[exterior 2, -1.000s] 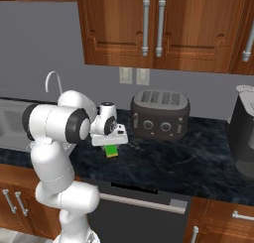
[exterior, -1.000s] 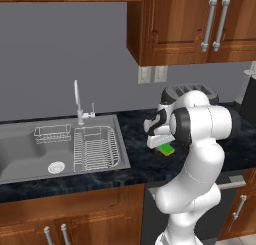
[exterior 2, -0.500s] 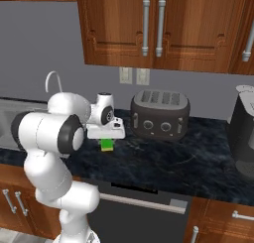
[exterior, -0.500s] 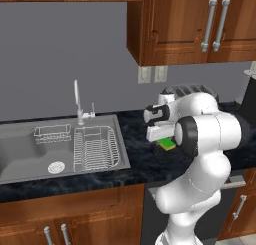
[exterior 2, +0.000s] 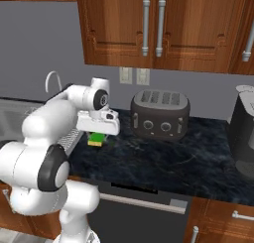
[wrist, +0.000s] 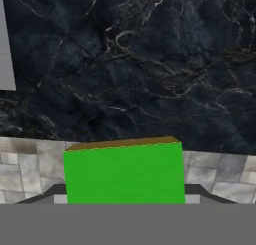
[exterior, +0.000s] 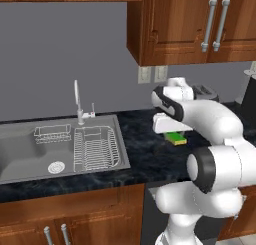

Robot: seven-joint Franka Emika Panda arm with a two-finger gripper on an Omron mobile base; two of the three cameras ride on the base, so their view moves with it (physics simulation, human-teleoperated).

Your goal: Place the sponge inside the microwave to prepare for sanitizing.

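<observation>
My gripper [exterior: 175,134] is shut on the sponge [exterior: 176,138], a small block with a green top and a yellow lower layer, held a little above the dark counter between the sink and the toaster. From the right base the sponge [exterior 2: 96,139] hangs just under the white hand, where the gripper [exterior 2: 97,136] clamps it. In the hand view the sponge [wrist: 125,171] covers the lower middle, green face toward the camera, and the fingertips show on either side. The microwave is out of view.
A grey slotted toaster [exterior 2: 160,114] stands on the black marble counter [exterior 2: 163,162] at the back. A dark appliance [exterior 2: 245,133] sits at the far right. To the left lie the sink [exterior: 30,154], its wire rack [exterior: 97,148] and the faucet [exterior: 77,101]. Wooden cabinets hang overhead.
The arm has swung round and its elbow has come forward. The hand with the sponge has shifted slightly toward the back wall and a little higher. The grip is unchanged.
</observation>
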